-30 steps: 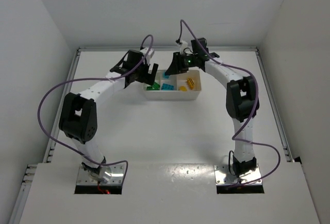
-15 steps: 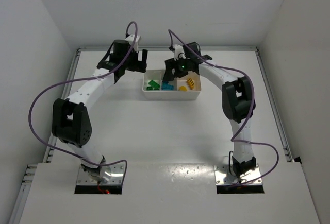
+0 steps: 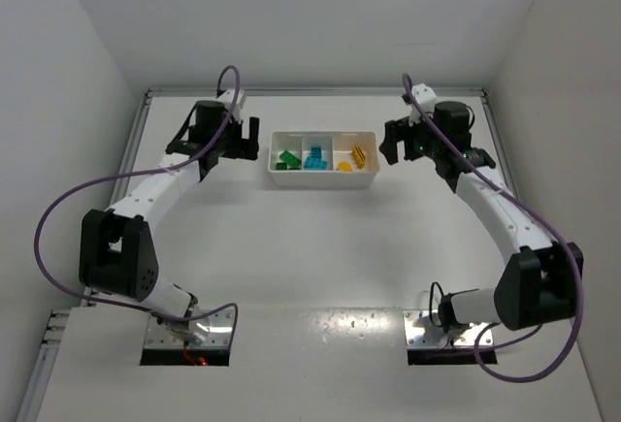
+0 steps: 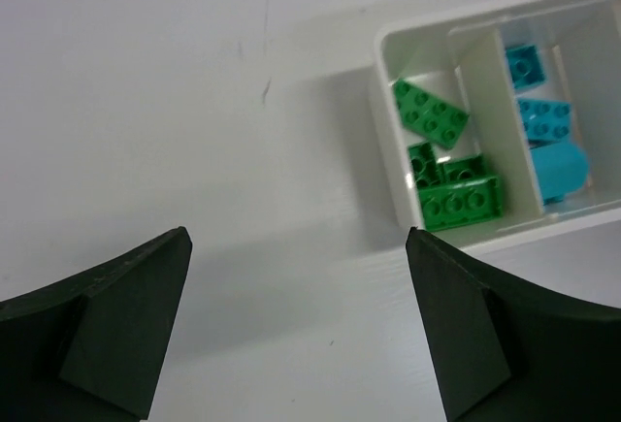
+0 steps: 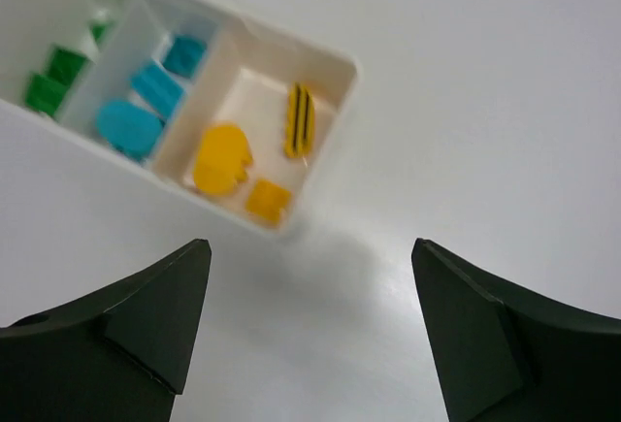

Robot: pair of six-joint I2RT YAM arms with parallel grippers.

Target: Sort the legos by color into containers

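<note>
We see tray (image 3: 323, 181) at far ctr of table (image 3: 320, 257), legos (image 3: 314, 160) in all 3 compartments; L gripper (image 3: 250, 141) just left, R gripper (image 3: 387, 143) just right.

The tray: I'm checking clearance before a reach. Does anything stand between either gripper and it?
Nothing visible does. The left gripper and right gripper are both open, one off each end of the tray, with only table surface showing between each gripper and the tray's nearest wall.
</note>
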